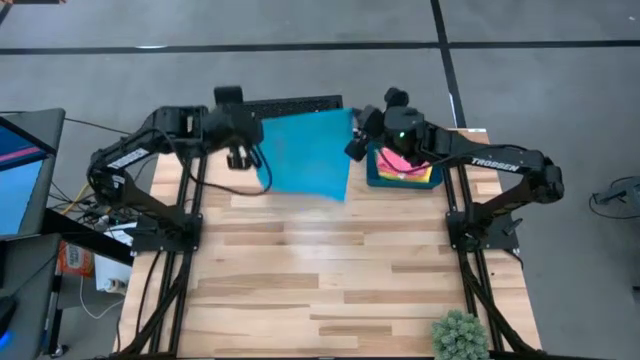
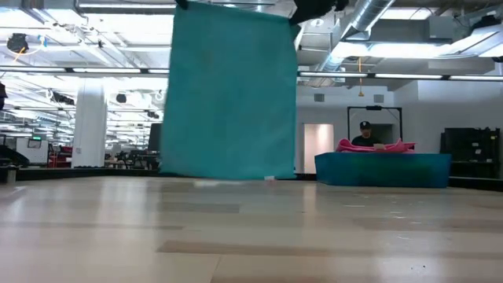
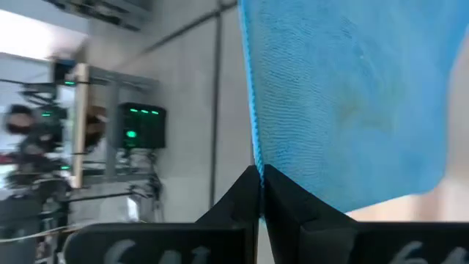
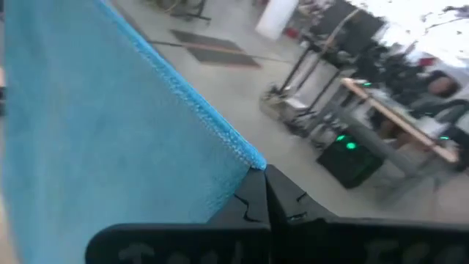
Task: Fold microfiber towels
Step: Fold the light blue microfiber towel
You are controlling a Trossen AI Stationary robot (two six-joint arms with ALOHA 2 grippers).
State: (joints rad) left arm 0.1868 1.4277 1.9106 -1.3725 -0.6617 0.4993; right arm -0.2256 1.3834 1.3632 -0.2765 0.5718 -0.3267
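A bright sky-blue microfiber towel (image 1: 305, 152) hangs spread flat between my two grippers over the far part of the table. My left gripper (image 1: 256, 152) is shut on its upper left corner and my right gripper (image 1: 354, 140) is shut on its upper right corner. In the low view the towel (image 2: 232, 90) hangs as a smooth sheet, its lower edge (image 2: 224, 177) close to the table top; whether it touches I cannot tell. A pink towel (image 2: 376, 146) and a yellow one (image 1: 415, 176) lie in the dark blue tray (image 2: 383, 169). My left gripper pinches the towel's upper left corner, at its side edge (image 3: 256, 158), between its two shut fingers (image 3: 282, 198). The towel hangs below the hold. My right gripper pinches the towel's upper right corner (image 4: 253, 158) between its two shut fingers (image 4: 282, 198). The top edge runs fairly straight across to the other gripper.
The dark blue tray (image 1: 376, 178) stands at the far right, beside my right arm. A black keyboard (image 1: 290, 103) lies along the far edge. A small green plant (image 1: 460, 335) stands at the near right corner. A person (image 2: 365, 135) sits in the room behind the table.
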